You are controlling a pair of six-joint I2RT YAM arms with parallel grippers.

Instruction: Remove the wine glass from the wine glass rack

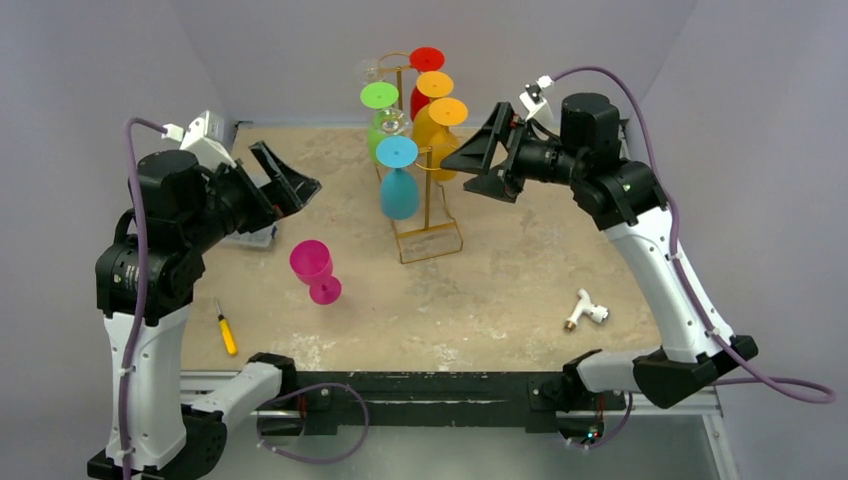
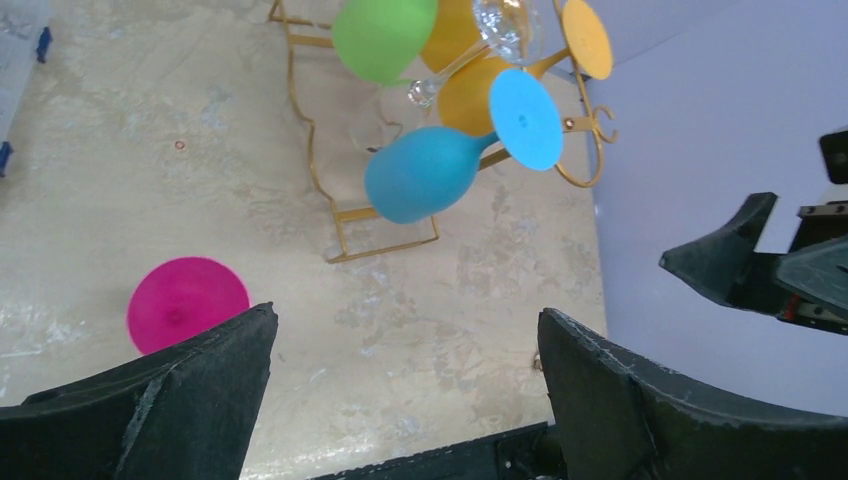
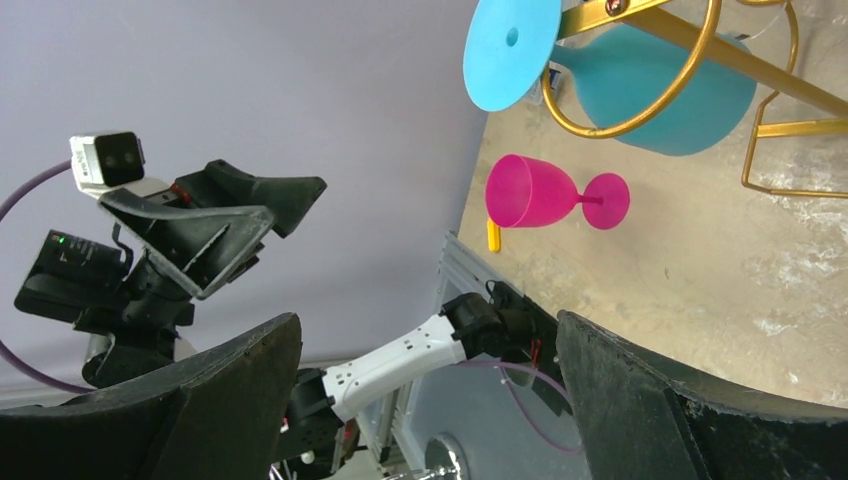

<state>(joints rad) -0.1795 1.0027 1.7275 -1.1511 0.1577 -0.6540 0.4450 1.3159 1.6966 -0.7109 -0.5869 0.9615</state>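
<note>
- Left jaws: spread wide with nothing between them, raised above the left side of the table and aimed toward its middle.
- Right jaws: also released and empty, held high at the far right, pointing left at the wine glass rack.
- Just beyond the right jaws, the gold wire rack stands at the far middle of the table, its rectangular base frame flat on the surface.
- Glasses hang bowl-down from the rack's hooks. A blue glass is lowest and nearest, with a green glass and a clear glass behind it. Two orange glasses hang on the right side and a red glass farthest back.
- The magenta wine glass is off the rack. It stands on its foot on the table, left of and nearer than the rack, apart from it and below the left jaws.
- A yellow-handled screwdriver lies near the left edge.
- A small white fitting lies near right.
- A clear box sits half hidden under the left arm.
- The table top is beige and mottled like worn stone.
- Plain pale lilac walls close in the far side and both flanks.
</note>
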